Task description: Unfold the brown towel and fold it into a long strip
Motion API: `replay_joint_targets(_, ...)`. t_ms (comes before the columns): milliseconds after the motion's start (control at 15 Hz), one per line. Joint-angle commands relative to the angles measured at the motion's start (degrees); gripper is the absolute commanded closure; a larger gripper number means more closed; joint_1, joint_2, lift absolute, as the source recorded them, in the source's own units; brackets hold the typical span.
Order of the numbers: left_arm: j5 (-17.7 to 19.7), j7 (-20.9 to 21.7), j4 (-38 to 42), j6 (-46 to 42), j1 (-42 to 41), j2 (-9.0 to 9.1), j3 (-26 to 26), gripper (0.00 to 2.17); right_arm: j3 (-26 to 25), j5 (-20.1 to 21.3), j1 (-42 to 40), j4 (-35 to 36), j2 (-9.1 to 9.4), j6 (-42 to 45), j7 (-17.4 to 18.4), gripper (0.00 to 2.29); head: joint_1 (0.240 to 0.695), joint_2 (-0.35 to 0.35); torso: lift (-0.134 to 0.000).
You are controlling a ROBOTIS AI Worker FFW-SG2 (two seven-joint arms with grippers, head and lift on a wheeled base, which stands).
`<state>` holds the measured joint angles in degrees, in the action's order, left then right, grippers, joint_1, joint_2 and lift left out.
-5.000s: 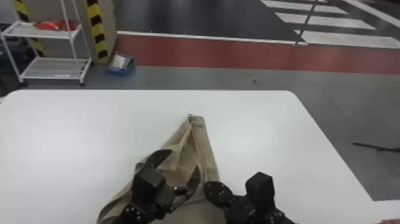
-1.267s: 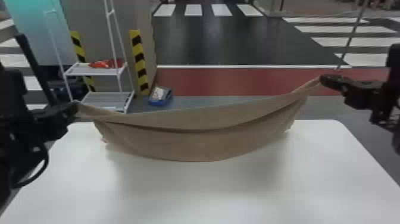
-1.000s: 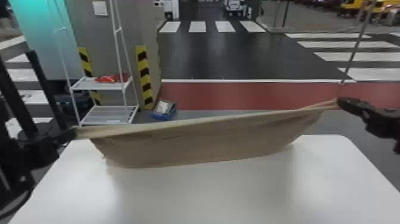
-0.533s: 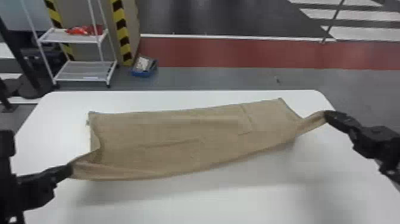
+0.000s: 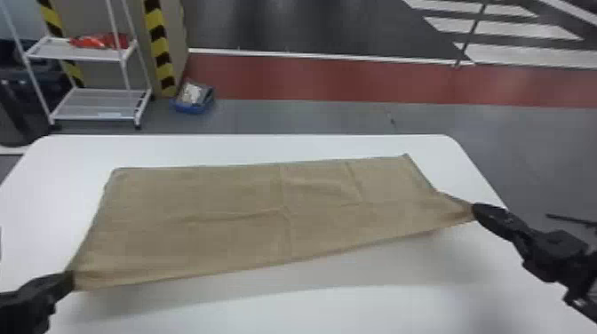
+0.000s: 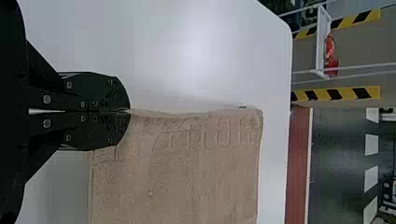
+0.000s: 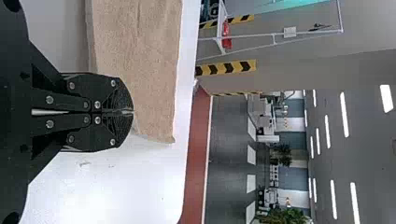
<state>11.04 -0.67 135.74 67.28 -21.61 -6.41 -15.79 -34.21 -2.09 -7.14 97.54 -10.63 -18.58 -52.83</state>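
You have left pincer (image 5: 70, 280) and right pincer (image 5: 476, 211) each clamped on the brown towel (image 5: 213, 240) across your white bench (image 5: 333, 306); beyond stands a white rack (image 5: 97, 106), a blue bin (image 5: 192, 108) beside it.

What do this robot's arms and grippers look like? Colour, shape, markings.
The left arm and right arm are black, with blocky, angular housings. The left gripper and right gripper match: black, flat jaws, rounded at the ends, ribbed near the tips, dotted with silvery round screw heads.
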Motion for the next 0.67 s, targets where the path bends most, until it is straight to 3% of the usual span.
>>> replay_joint_targets(0,-1.81,2.43,-2.32,-10.19,-2.29,-0.09,-2.93,0.30,0.11,-0.19,0.38,-0.50,0.00,-0.54,0.01,1.68,0.695,-0.112,-0.123)
replay_joint_targets(67,-1.81,4.71,-3.64,-11.42,-2.38,0.00,-4.69,0.15,0.02,-0.19,0.38,-0.77,0.00,-0.72,0.01,1.68,0.695,-0.100,-0.123)
replay_joint_targets(200,-1.63,9.46,-7.77,-15.29,-2.38,0.00,-6.71,0.11,-0.77,-0.19,0.20,-1.38,0.00,-1.42,-0.08,1.68,0.695,-0.077,-0.123)
replay_joint_targets(267,-1.63,11.92,-10.67,-20.39,-2.47,0.00,-6.71,0.11,-1.38,-0.28,-0.33,-1.47,0.09,-1.42,-0.17,1.68,0.695,-0.059,-0.123)
replay_joint_targets(400,-1.72,18.25,-18.67,-39.72,-3.52,-0.09,-6.71,0.26,-2.61,-0.90,-0.94,-1.47,0.44,-1.77,-0.52,1.68,0.695,-0.065,-0.123)
replay_joint_targets(600,1.09,29.94,-21.40,-47.46,-5.46,-0.27,-8.64,0.30,-4.28,-1.77,-2.70,-0.68,0.70,-1.77,-0.70,1.68,0.695,-0.097,-0.123)
